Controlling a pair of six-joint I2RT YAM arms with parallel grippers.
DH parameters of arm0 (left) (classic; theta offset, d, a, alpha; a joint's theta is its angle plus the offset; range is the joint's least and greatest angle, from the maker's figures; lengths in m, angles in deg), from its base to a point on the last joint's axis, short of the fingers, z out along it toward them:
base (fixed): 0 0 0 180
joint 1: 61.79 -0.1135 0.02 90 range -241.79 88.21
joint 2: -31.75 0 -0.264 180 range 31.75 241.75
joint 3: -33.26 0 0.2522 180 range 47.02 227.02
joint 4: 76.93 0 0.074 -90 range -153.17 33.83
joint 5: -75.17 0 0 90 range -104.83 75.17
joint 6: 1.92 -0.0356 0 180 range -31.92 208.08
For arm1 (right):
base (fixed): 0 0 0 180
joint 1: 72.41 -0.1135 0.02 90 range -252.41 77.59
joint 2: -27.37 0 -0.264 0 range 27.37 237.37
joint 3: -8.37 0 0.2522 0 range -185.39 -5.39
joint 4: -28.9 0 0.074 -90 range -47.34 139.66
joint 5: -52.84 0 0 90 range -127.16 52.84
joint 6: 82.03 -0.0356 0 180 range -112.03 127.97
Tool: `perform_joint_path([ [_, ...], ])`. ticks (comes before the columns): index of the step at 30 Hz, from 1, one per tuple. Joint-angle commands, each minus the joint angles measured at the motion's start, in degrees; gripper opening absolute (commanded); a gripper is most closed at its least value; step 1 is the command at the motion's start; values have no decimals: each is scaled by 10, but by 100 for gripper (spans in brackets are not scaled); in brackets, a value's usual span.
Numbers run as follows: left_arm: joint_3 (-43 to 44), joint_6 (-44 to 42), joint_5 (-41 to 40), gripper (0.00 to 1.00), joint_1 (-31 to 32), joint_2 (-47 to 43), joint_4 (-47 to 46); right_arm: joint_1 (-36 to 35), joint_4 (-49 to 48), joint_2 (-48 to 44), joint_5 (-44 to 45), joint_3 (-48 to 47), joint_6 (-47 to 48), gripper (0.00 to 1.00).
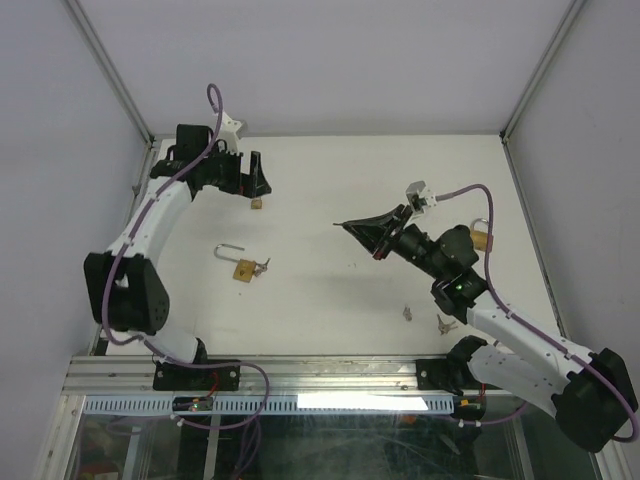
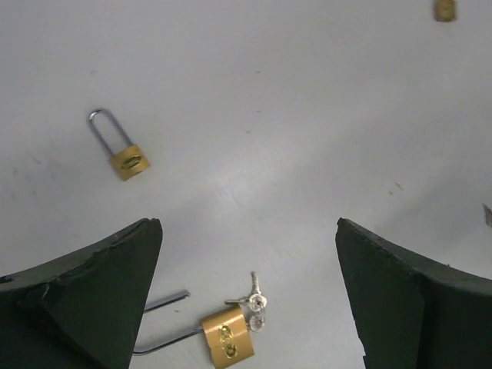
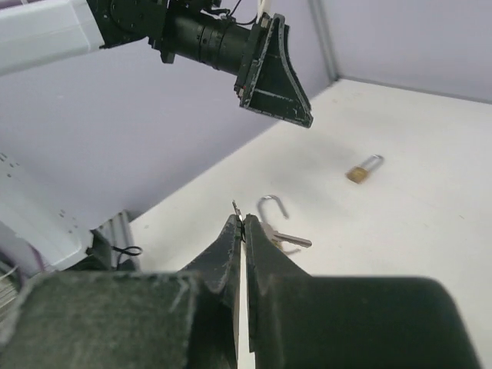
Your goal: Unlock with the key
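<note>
Finding: the brass padlock [image 2: 228, 334] lies flat on the bench [image 1: 340, 170], left of centre. The key [image 2: 255, 301] sits with its ring at the end away from the shackle, apparently in the keyway. In the left wrist view the shackle's free leg stands out of the body, so I judge this lock already released and the turning step done. My left fingers [image 1: 245, 177] are spread wide and hold nothing, above the far left of the bench. My right fingers [image 3: 241, 224] are pressed together, pointing towards the lock and well apart from it. A thin sliver shows at their tips; I cannot tell whether it is a key. Also noted: a small padlock [image 1: 257, 203] near my left fingers and another padlock [image 1: 481, 238] partly hidden by my right arm, both apparently shut, and loose keys [image 1: 443, 322] near my right base. If those locks are in scope, the next move calls for the left to steady a lock body while the right presents a key squarely to the keyway. A skewed approach would likely push the lock away.
</note>
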Motion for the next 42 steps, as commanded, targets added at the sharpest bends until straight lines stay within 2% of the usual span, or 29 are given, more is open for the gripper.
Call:
perform_joint_path([
  [1, 103, 58, -124, 99, -5, 113, 44, 8, 142, -18, 84, -44, 83, 0],
  [3, 152, 83, -170, 99, -5, 173, 46, 8, 158, -23, 90, -44, 97, 0],
  [10, 273, 91, -243, 99, 1, 354, 39, 9, 174, -17, 91, -42, 113, 0],
  [20, 265, 78, -277, 98, 21, 429, 31, 11, 198, -13, 94, -45, 113, 0],
  [22, 261, 86, -293, 91, 20, 438, 31, 12, 200, -14, 94, -45, 113, 0],
  [24, 250, 98, -306, 70, 20, 438, 36, 12, 206, -17, 94, -47, 113, 0],
  [26, 224, 111, -292, 55, 21, 426, 43, 13, 212, -22, 94, -47, 113, 0],
  [32, 123, 130, -316, 51, 57, 363, 42, 14, 218, -33, 94, -46, 113, 0],
  [37, 78, 146, -328, 18, 81, 345, 47, 14, 225, -38, 94, -50, 113, 0],
  [42, 52, 159, -312, 9, 108, 317, 72, 15, 232, -62, 94, -45, 113, 0],
])
